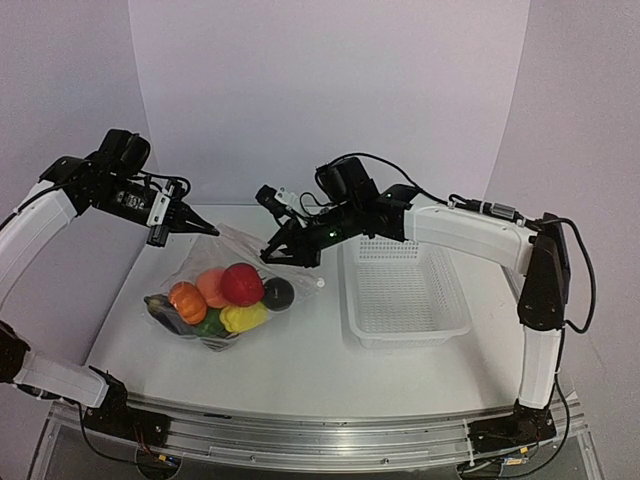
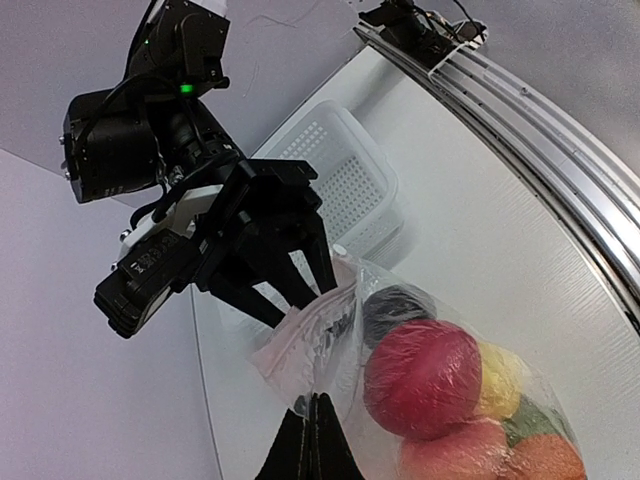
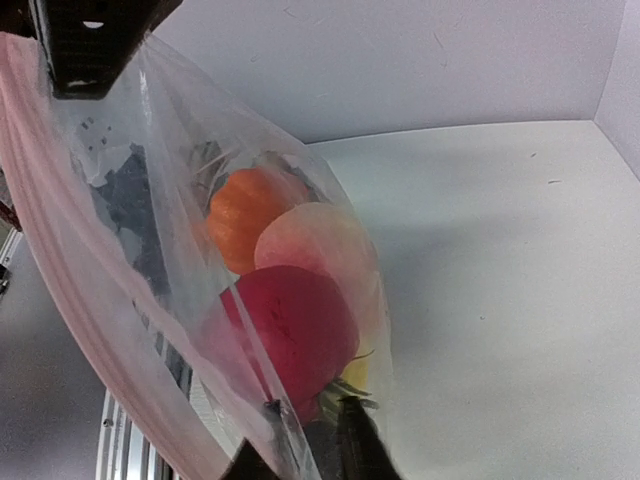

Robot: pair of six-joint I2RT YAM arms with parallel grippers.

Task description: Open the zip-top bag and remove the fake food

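Observation:
The clear zip-top bag [image 1: 238, 246] hangs stretched between both grippers, its bottom resting on the table. Inside it is the fake food: a red piece [image 1: 242, 284], a peach one [image 1: 210, 285], an orange one [image 1: 187, 300], a yellow one [image 1: 243, 318], a green one [image 1: 210, 325] and a black one [image 1: 278, 292]. My left gripper [image 1: 208, 230] is shut on the bag's upper left edge [image 2: 320, 350]. My right gripper [image 1: 283, 256] pinches the upper right edge, with film between its nearly closed fingertips [image 3: 355, 440]. The zip strip [image 3: 60, 270] runs pink along the mouth.
A white mesh basket [image 1: 410, 338] stands on the table to the right of the bag, under the right arm. The metal rail [image 1: 300, 425] runs along the near table edge. White walls close in at the back and sides.

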